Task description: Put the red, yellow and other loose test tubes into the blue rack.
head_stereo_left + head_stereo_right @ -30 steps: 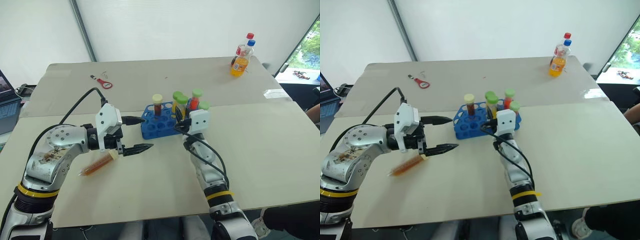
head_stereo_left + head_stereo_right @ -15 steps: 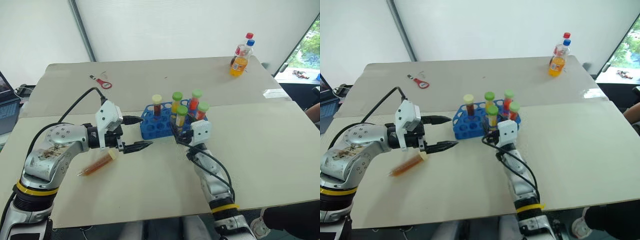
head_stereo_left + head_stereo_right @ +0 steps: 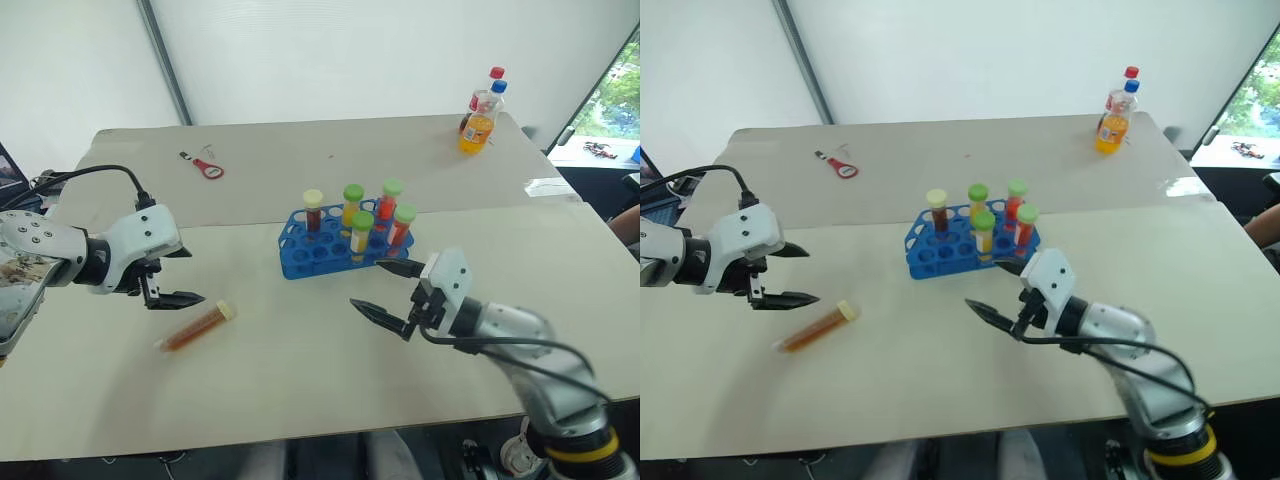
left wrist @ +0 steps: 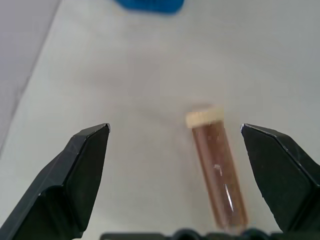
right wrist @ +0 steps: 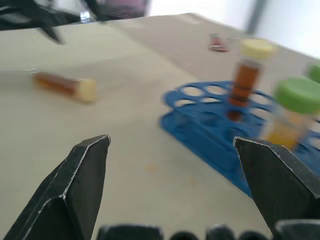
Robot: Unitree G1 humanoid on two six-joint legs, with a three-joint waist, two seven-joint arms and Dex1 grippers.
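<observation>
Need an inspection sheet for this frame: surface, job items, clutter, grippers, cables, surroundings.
Surface: pale table, two boards joined by a seam.
Job's things: blue rack holds five capped tubes upright; one brown tube with a pale cap lies loose on the table, not yet racked.
Clutter: red tool and drink bottles at the far side.
Grippers: left gripper open beside the brown tube; right gripper open, apart from the rack, holding nothing.
Cables: black cable loops over the left arm.
Surroundings: white wall, laptop at the left edge.
</observation>
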